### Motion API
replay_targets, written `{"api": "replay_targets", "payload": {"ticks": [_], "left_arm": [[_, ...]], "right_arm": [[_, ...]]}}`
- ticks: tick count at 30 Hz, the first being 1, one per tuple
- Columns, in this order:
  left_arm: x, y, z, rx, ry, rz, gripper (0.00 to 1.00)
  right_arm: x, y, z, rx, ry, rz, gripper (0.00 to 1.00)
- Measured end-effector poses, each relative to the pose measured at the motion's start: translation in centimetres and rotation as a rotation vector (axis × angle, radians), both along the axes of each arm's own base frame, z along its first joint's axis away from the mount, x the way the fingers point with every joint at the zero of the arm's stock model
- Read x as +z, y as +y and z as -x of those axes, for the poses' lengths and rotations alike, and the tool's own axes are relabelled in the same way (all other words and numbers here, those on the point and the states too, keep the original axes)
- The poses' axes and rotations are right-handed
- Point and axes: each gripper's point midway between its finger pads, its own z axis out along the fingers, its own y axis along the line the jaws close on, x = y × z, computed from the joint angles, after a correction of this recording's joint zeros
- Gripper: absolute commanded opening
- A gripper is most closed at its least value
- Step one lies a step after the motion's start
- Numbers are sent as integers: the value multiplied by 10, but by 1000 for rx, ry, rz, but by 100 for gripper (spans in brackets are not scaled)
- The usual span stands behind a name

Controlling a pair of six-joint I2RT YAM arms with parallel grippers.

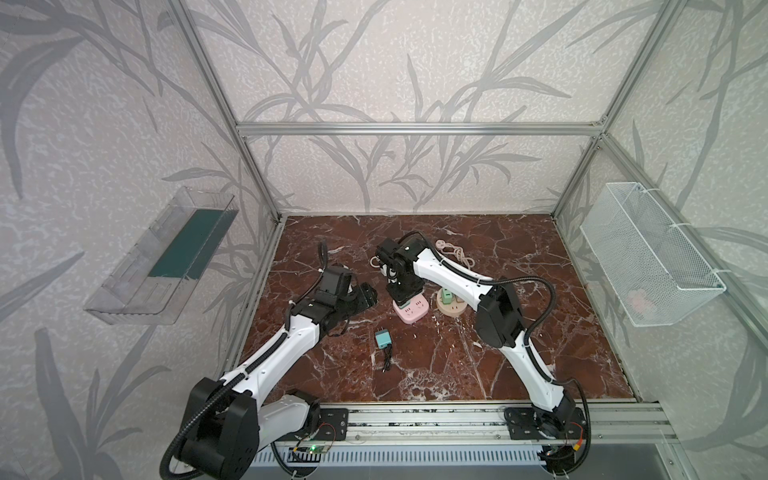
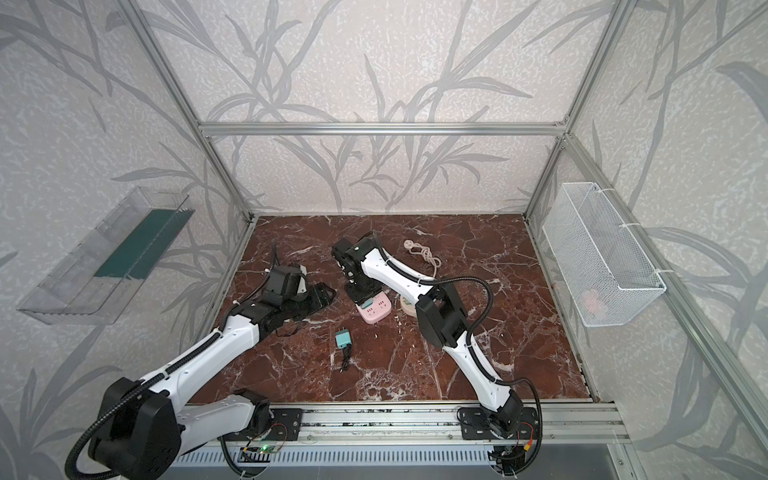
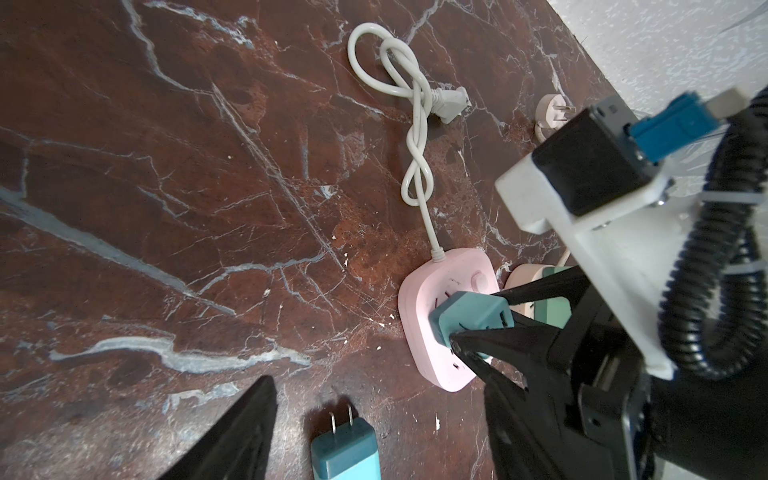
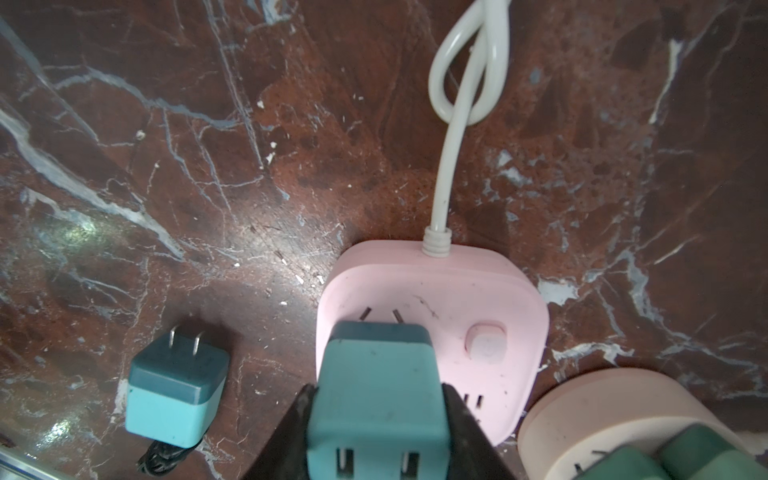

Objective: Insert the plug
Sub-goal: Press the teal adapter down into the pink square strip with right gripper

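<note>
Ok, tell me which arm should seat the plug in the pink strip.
Right. The right gripper is shut on the teal plug at the pink power strip; the left gripper is open, empty, off to the side.

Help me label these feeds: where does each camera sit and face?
Both top views: high over the front, looking down at the table; left arm, right arm show.
Left wrist: on the left arm, facing the power strip between open left fingers.
Right wrist: on the right arm, looking past right fingers shut on a teal plug.
Wrist views share: power strip, teal plug, spare plug.
</note>
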Motion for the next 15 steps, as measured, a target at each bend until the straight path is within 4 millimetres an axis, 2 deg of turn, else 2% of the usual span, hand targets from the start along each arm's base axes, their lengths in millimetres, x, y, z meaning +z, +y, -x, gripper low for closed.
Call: {"api": "replay_targets", "payload": {"ticks": [7,10,15], "left_arm": [[4,2,1,5,-11,-2,78],[4,2,3,5,-7,-5,77],[4,3,3,5,-7,-9,78]], "right_arm": [[1,0,0,-3,0,0,31],[1,0,0,-3,-1,-1,39],[2,0,0,-7,-3,-2,56]]}}
